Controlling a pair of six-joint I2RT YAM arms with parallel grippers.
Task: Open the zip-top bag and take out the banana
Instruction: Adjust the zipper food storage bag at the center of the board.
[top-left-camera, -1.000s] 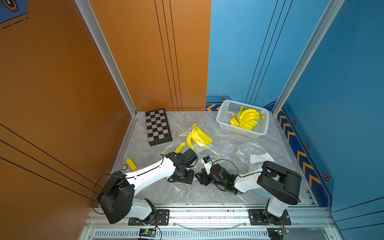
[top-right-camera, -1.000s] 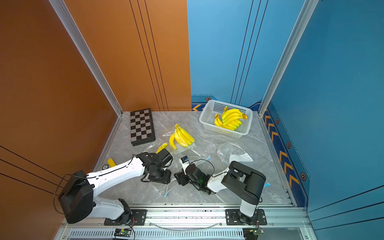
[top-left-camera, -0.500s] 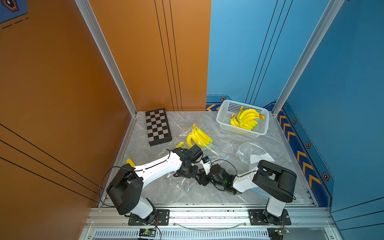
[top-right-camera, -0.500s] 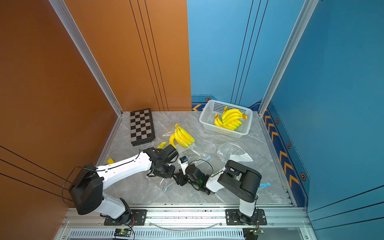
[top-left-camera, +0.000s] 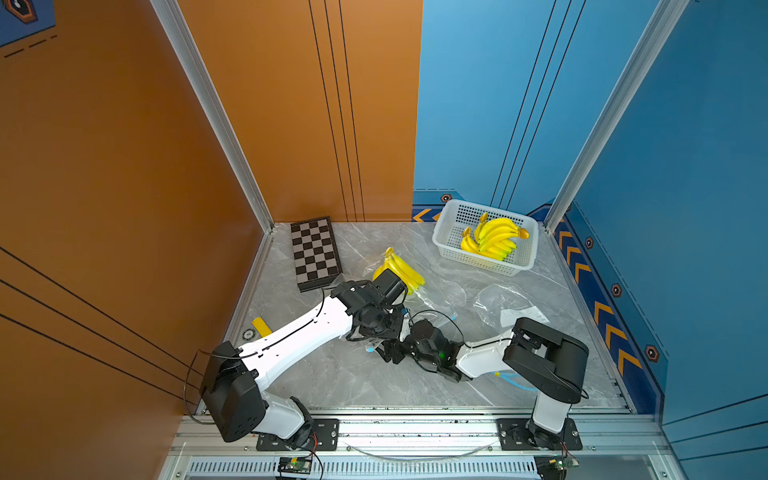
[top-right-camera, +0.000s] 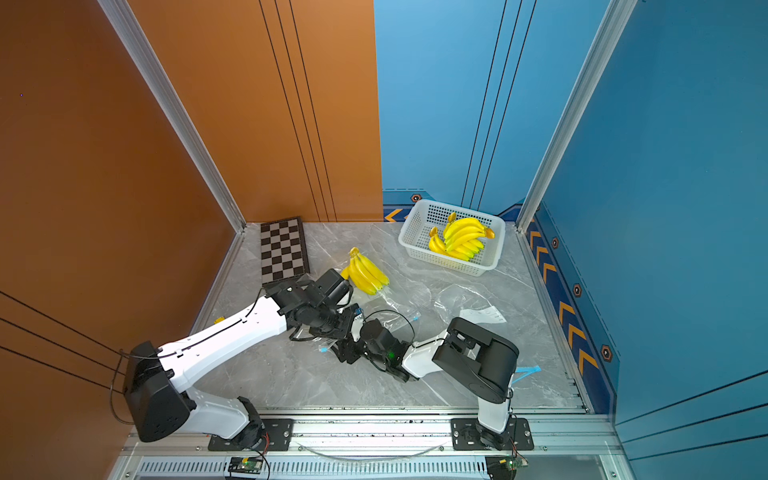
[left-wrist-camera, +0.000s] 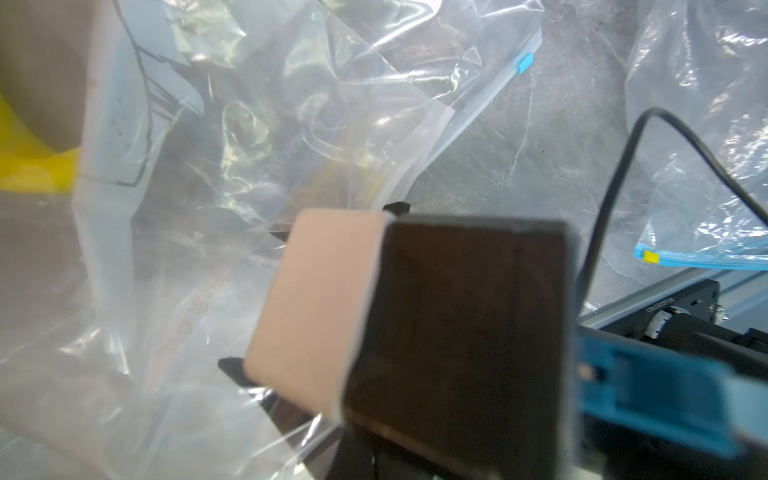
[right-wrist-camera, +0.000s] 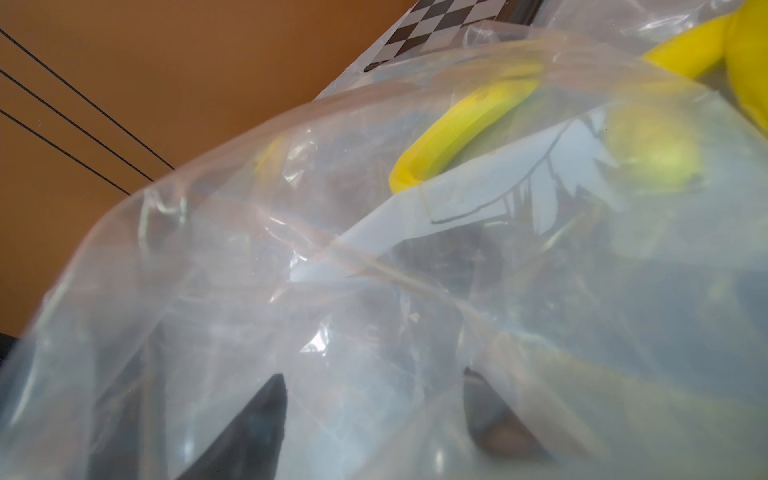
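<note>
The clear zip-top bag (top-left-camera: 434, 293) (top-right-camera: 399, 301) lies mid-table with the yellow banana bunch (top-left-camera: 402, 269) (top-right-camera: 368, 272) at its far end. My left gripper (top-left-camera: 388, 330) (top-right-camera: 341, 328) is at the bag's near edge; in the left wrist view it (left-wrist-camera: 374, 266) is shut, with the zip strip and film (left-wrist-camera: 249, 124) running into its tip. My right gripper (top-left-camera: 390, 353) (top-right-camera: 345, 354) sits just in front of it. Its two fingers stand apart (right-wrist-camera: 374, 399), veiled by bag film (right-wrist-camera: 291, 291), and the banana (right-wrist-camera: 465, 124) shows through beyond.
A white basket (top-left-camera: 446, 245) holding more bananas stands at the back right. A checkerboard (top-left-camera: 313, 253) lies at the back left. A second, empty clear bag (top-left-camera: 498, 299) (left-wrist-camera: 706, 166) lies right of centre. A small yellow piece (top-left-camera: 261, 326) lies by the left wall.
My left arm swung forward and right to the bag's near edge, beside the right gripper, and its jaws closed. The right gripper rose a little and shifted left, jaws a little wider.
</note>
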